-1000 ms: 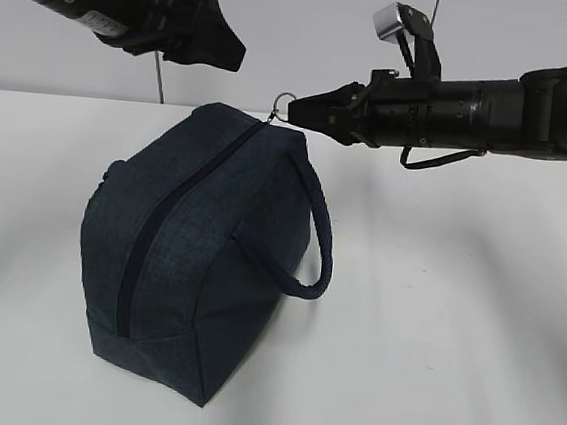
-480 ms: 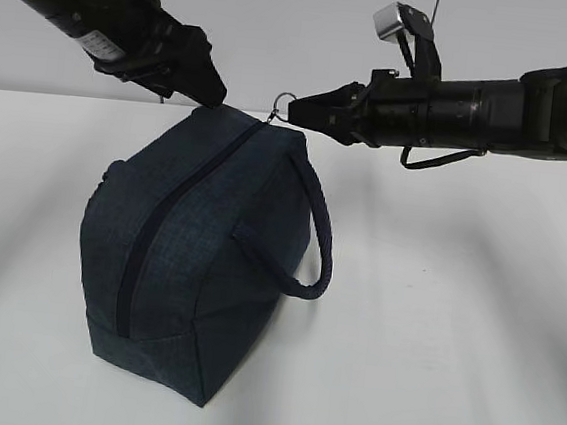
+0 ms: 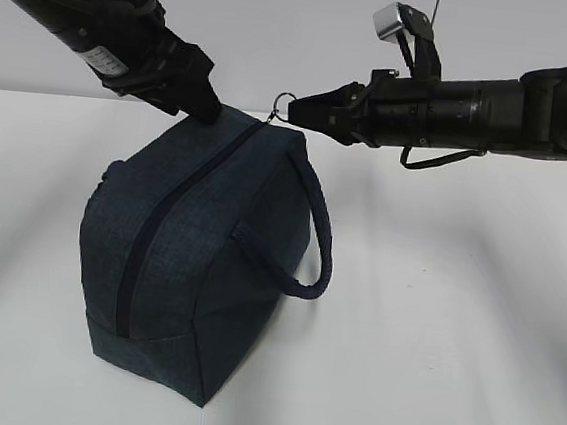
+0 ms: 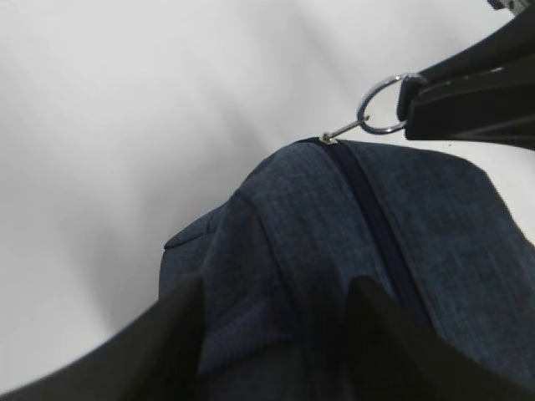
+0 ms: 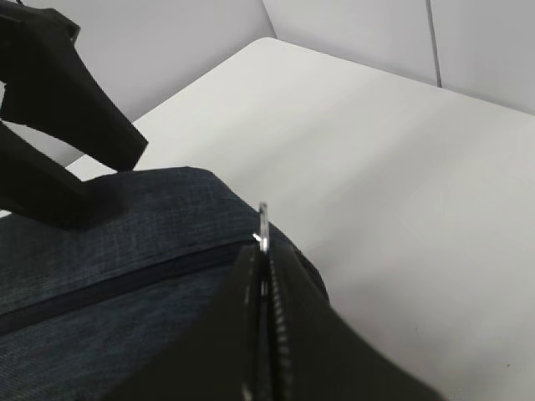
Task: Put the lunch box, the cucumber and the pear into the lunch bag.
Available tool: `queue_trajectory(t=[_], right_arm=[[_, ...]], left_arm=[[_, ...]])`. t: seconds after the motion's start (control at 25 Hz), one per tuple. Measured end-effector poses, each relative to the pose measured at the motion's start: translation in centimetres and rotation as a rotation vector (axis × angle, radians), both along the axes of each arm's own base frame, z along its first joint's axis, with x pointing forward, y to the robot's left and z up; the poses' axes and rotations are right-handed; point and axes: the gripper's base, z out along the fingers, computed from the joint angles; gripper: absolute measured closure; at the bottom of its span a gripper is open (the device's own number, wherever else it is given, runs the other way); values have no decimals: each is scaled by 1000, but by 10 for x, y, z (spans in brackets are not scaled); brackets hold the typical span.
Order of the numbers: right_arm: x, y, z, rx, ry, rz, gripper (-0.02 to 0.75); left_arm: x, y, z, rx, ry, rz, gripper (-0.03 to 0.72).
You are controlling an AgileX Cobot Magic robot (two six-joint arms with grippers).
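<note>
Left gripper (image 3: 201,104) dropped onto soft, floppy lunch bag (image 3: 199,255), straddling fabric (closure unclear); right gripper (image 3: 298,112) clamped on ring pull (image 4: 383,104), the sensible hold.

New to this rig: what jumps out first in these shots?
The dark navy lunch bag dominates, sitting zipped shut on the white table with its loop handle hanging to the right. At its top far corner, the right pincer is shut on the metal ring pull of the zipper. The left pincer presses onto the bag's top edge just left of it.
</note>
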Motion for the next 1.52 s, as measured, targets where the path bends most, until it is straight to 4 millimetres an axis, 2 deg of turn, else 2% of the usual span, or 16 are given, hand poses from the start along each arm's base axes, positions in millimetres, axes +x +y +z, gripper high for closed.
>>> queue_trajectory(t=[0.44, 0.64, 0.72, 1.52], right_arm=[[0, 0, 0, 0, 0, 0, 738], [0, 0, 0, 0, 0, 0, 738], [0, 0, 0, 0, 0, 0, 738], [6, -5, -5, -66, 0, -82, 738]], left_arm=[[4, -3, -11, -6, 33, 3, 405], [4, -3, -11, -11, 40, 2, 600], [5, -4, -13, -9, 43, 1, 642], [5, -4, -13, -10, 35, -2, 655]])
